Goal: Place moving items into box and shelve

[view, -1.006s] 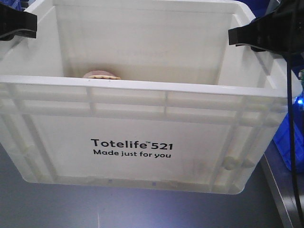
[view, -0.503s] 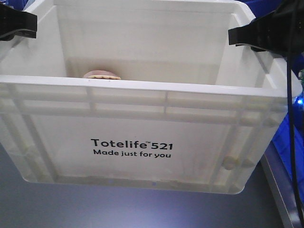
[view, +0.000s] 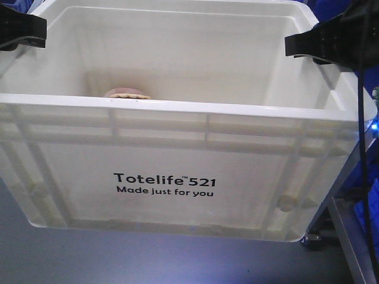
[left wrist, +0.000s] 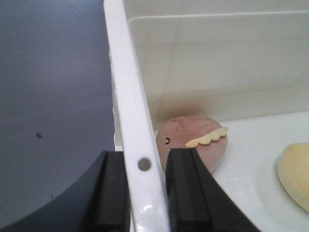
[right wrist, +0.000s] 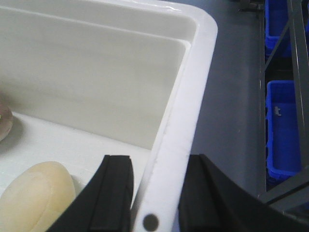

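White box [view: 177, 121], pale bun [right wrist: 36, 198] inside

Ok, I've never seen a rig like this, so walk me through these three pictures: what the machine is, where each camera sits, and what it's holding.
This is a robot with two arms, each ending in a black two-fingered hand. The wide picture looks forward from the robot's body. In it the left hand and the right hand each pinch a side rim of a white box. The other two pictures come from small cameras on the wrists. They look along the fingers, which sit either side of the box wall. Inside the box lie a pinkish round lump with a yellow scalloped strip on it, and a pale yellow lump. Blue bins show off to the right.
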Available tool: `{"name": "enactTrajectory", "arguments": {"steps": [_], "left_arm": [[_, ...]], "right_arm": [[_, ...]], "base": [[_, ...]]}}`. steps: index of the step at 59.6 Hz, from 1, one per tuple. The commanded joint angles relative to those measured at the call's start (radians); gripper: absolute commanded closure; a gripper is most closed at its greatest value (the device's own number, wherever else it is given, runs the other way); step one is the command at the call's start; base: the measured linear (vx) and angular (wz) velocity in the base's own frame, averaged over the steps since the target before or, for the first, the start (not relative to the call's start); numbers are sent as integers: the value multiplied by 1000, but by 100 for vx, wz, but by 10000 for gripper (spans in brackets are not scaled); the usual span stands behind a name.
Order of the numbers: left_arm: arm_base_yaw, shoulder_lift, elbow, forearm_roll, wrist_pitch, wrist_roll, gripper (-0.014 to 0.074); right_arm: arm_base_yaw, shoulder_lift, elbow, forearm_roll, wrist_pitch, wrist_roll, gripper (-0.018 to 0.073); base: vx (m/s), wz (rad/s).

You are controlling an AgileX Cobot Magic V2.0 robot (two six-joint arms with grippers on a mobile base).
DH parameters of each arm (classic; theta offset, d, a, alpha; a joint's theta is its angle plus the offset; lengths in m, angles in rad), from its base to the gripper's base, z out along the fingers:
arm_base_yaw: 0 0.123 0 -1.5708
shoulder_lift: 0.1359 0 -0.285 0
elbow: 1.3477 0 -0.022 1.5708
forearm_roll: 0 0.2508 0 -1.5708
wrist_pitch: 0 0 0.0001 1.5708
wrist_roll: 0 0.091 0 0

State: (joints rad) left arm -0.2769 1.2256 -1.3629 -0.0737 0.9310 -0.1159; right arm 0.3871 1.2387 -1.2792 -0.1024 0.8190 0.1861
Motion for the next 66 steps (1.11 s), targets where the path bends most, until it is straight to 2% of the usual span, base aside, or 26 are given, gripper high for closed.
{"name": "enactTrajectory", "arguments": {"steps": [1,66], "left_arm": [[-24,-39,-52,-100,-144,12,603],[-24,-39,-52,-100,-144,12,603]], "right_arm": [[10,-32,-48,46,-168,7,565],[10,-32,-48,46,-168,7,565]], "base": [[37,3],[35,8]]}}
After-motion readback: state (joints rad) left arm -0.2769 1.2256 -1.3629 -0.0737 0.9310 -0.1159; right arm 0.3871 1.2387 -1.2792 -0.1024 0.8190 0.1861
